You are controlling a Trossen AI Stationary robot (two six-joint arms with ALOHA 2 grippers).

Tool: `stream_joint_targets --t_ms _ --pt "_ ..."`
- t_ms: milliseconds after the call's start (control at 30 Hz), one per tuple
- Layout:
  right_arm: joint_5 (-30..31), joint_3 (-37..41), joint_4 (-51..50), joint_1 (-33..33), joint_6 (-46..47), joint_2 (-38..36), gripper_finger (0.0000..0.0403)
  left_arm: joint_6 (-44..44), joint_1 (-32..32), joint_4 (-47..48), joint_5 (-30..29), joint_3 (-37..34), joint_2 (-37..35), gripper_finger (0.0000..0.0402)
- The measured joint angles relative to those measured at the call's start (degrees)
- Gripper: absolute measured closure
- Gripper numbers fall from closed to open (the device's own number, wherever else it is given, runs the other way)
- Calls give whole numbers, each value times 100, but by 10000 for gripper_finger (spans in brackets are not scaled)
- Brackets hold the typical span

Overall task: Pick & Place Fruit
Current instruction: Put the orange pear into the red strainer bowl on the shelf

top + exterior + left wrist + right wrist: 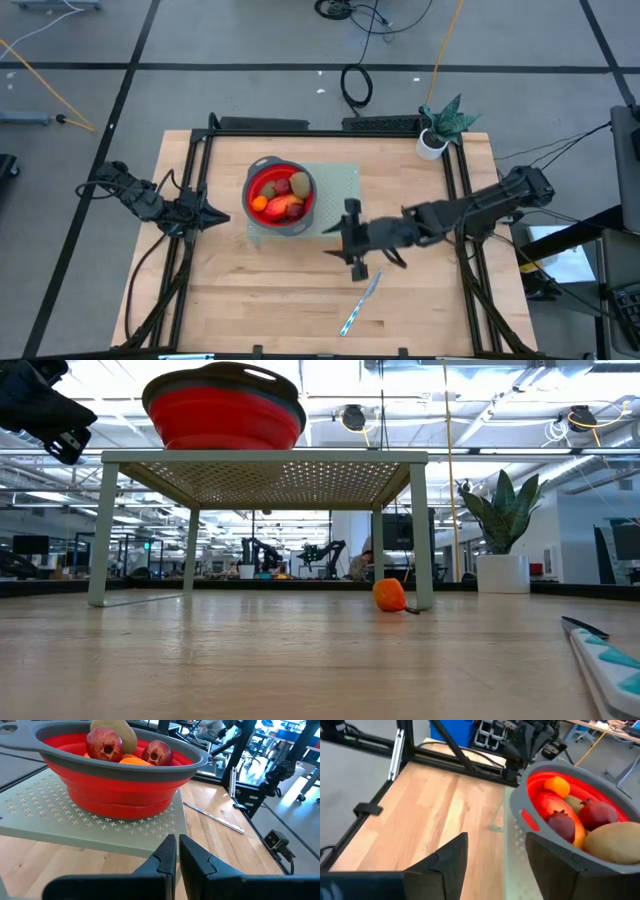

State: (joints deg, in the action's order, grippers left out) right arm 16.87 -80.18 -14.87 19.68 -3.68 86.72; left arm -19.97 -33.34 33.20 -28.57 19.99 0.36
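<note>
The red bowl (280, 196) stands on a grey-green perforated stand (340, 180) and holds several toy fruits (283, 200). Among them are dark red ones (104, 744), an olive-brown one (615, 840) and an orange one (556, 785). One more orange fruit (390, 594) lies on the table by the stand's leg. My left gripper (215, 213) is shut and hovers just left of the stand, its fingers (177, 855) pointing at the bowl (120, 785). My right gripper (350, 236) is open at the stand's right near corner, beside the bowl's rim (540, 840).
A slim silver-and-blue knife (362, 303) lies on the wood near the table's near edge, right of centre. A small potted plant (438, 128) stands at the far right corner. Black frame rails (200, 180) run along the table's sides.
</note>
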Motion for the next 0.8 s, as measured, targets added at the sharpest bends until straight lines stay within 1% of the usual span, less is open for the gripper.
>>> stream_joint_targets --t_ms 133,500,633,800 --pt "423 0 -188 422 316 2 227 -2 0 1 4 0 1 382" --pt "387 4 -667 1294 1459 128 292 -9 0 0 7 0 2 382" --pt "389 0 -797 1479 1933 181 314 -79 0 -7 13 0 2 382" --pt "399 -3 -805 1612 2267 281 342 -99 0 -5 17 0 2 382"
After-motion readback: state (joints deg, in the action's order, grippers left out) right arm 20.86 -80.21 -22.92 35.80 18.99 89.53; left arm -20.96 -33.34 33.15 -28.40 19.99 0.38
